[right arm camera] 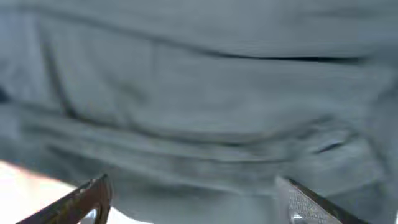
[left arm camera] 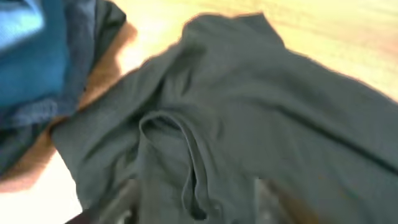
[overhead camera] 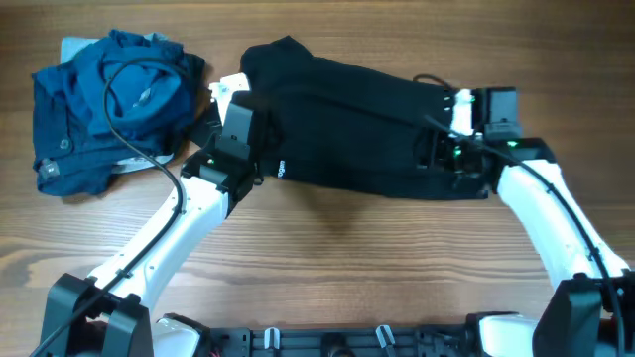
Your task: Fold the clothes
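Note:
A black garment [overhead camera: 357, 119] lies crumpled across the middle of the wooden table. My left gripper [overhead camera: 256, 134] is at its left edge. In the left wrist view its jaws [left arm camera: 196, 208] are spread wide, with a seam fold of the cloth [left arm camera: 249, 112] between the blurred fingers. My right gripper [overhead camera: 437, 151] is at the garment's right edge. In the right wrist view its jaws [right arm camera: 196, 202] are wide apart over the layered cloth [right arm camera: 199, 93], which fills the gap. The fingertips of both grippers show inside the frame.
A pile of blue clothes [overhead camera: 109, 99] sits at the far left, and shows in the left wrist view [left arm camera: 31, 68]. A black cable [overhead camera: 134, 149] loops over it. Bare wooden table [overhead camera: 357, 268] lies in front of the garment.

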